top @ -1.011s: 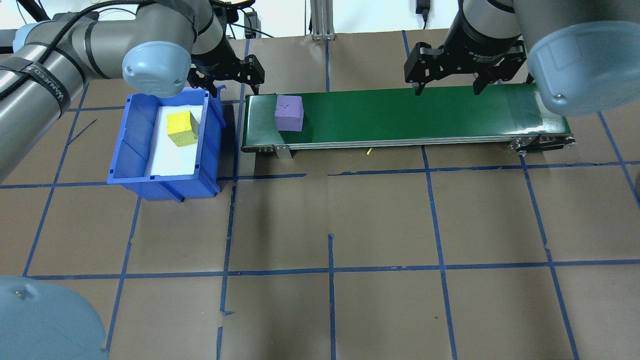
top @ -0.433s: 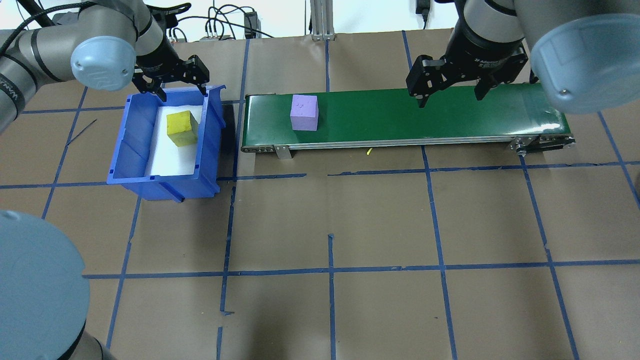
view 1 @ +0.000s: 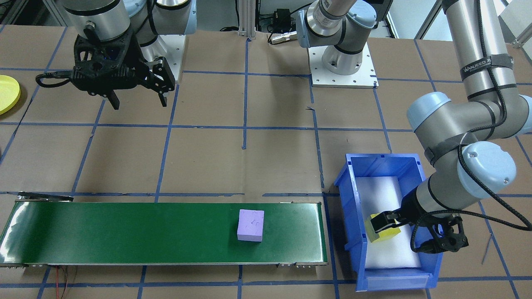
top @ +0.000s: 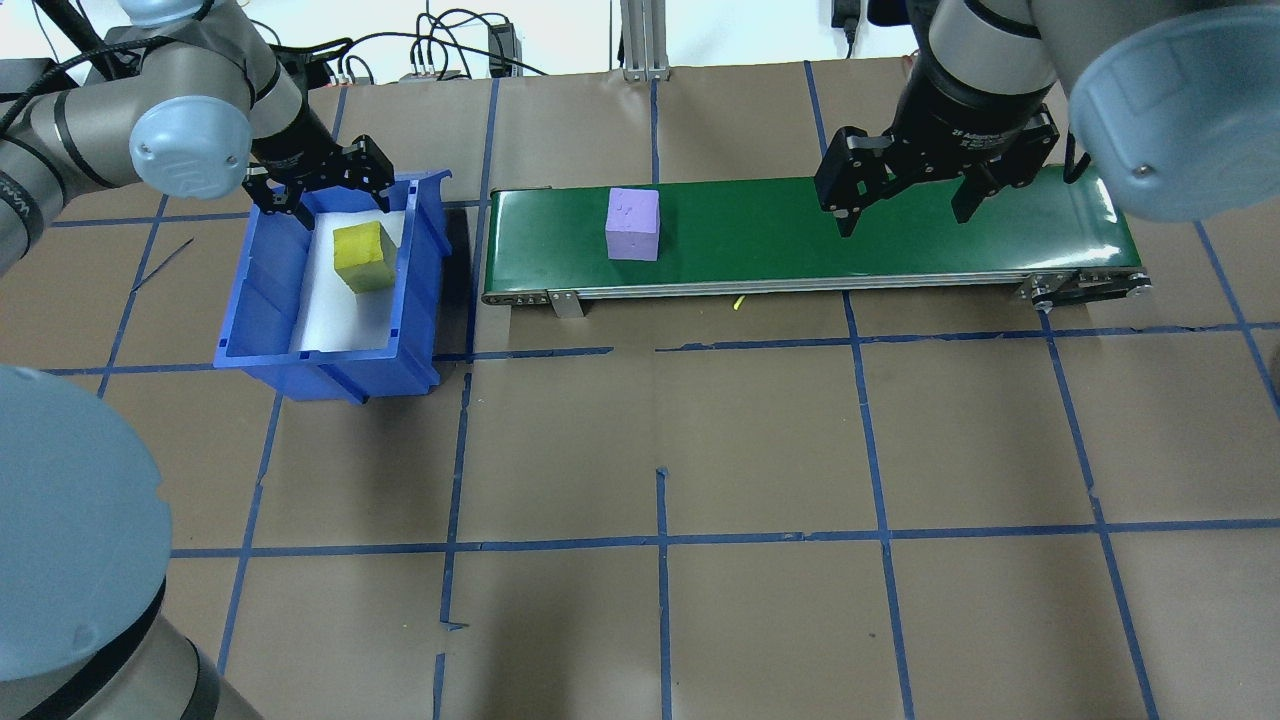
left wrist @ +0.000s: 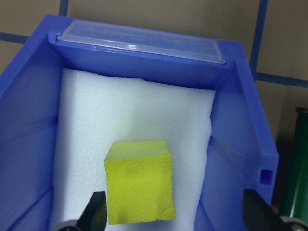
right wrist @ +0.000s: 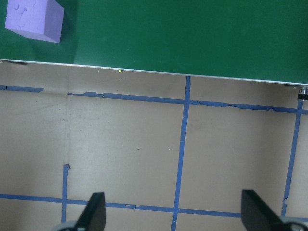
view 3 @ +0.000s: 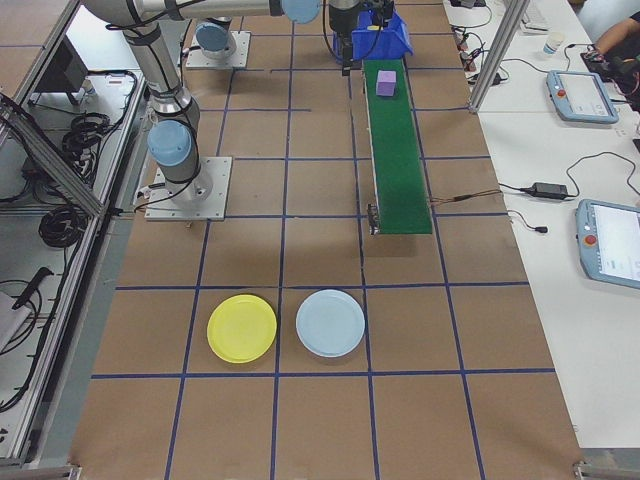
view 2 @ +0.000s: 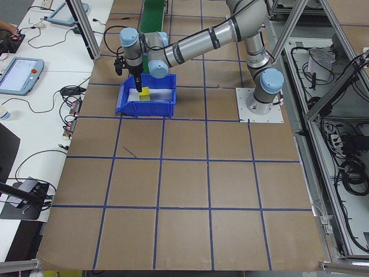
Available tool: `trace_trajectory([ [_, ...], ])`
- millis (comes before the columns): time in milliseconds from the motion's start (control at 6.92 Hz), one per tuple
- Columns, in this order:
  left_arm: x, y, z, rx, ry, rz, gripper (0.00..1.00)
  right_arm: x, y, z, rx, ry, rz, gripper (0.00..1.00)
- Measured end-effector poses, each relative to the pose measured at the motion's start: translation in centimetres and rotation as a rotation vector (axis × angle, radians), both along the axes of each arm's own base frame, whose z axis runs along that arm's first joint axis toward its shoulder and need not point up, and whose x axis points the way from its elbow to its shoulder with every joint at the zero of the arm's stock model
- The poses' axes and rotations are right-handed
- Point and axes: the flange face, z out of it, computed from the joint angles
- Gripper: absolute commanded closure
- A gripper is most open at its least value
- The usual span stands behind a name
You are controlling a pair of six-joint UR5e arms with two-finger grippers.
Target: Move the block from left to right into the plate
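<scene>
While the long green belt (top: 800, 235) stretches along the far edge of the table (top: 660, 450), I see the purple block (top: 633, 224) sitting on it near its left end, with no gripper touching it. My blue bin (top: 270, 300) stands just past that left end of the belt, and the yellow block (top: 363, 257) lies on the white foam inside, toward the bin's far wall. My yellow plate (view 3: 241, 328) lies flat well past the belt's right end, beside a pale blue plate (view 3: 330, 322). My left gripper (top: 322, 190) hangs over the far part of the bin with its fingers spread wide and nothing in them, and the yellow block is a bit off to one side of them in the wrist view. My right gripper (top: 908, 195) waits over the bare tiles in front of the belt, wide too and holding nothing. I think the step now is grabbing the yellow block. To do it well, I should center the fingers on the block, go straight down, keep clear of the bin walls, then squeeze gently on two flat sides.
</scene>
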Motion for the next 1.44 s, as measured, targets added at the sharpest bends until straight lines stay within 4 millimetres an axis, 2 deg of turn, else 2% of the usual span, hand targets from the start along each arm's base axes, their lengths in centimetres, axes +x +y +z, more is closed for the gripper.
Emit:
trace_trajectory([
  [289,1.1,-0.3,-2.1,0.008,0.025,0.047,0.0,-0.1,0.0,-0.2,0.002,0.006,0.009,0.0],
  [433,0.9,-0.4,-3.1,0.012,0.058,0.076,0.02,-0.1,0.0,-0.2,0.004,0.011,0.019,0.0],
  [578,0.7,-0.1,-4.1,0.021,0.084,0.096,0.09,0.1,0.1,-0.1,0.004,0.014,0.034,0.0],
  [722,0.6,0.3,-5.0,0.031,0.093,0.108,0.43,0.2,0.1,-0.1,0.005,0.015,0.042,0.0],
  [867,0.5,0.6,-5.5,0.036,0.093,0.11,0.59,0.2,0.0,-0.2,0.004,0.019,0.062,0.0],
  [1011,0.5,0.7,-5.6,0.037,0.09,0.106,0.74,0.0,-0.2,-0.4,0.004,0.026,0.104,0.0],
  [1156,0.8,0.6,-4.9,0.028,0.078,0.103,0.75,-0.8,-0.6,-0.8,0.008,0.025,0.146,0.0],
  [1444,1.4,0.9,-1.6,0.013,0.014,0.102,0.74,-3.9,-1.6,-1.7,0.024,0.011,0.12,0.0],
])
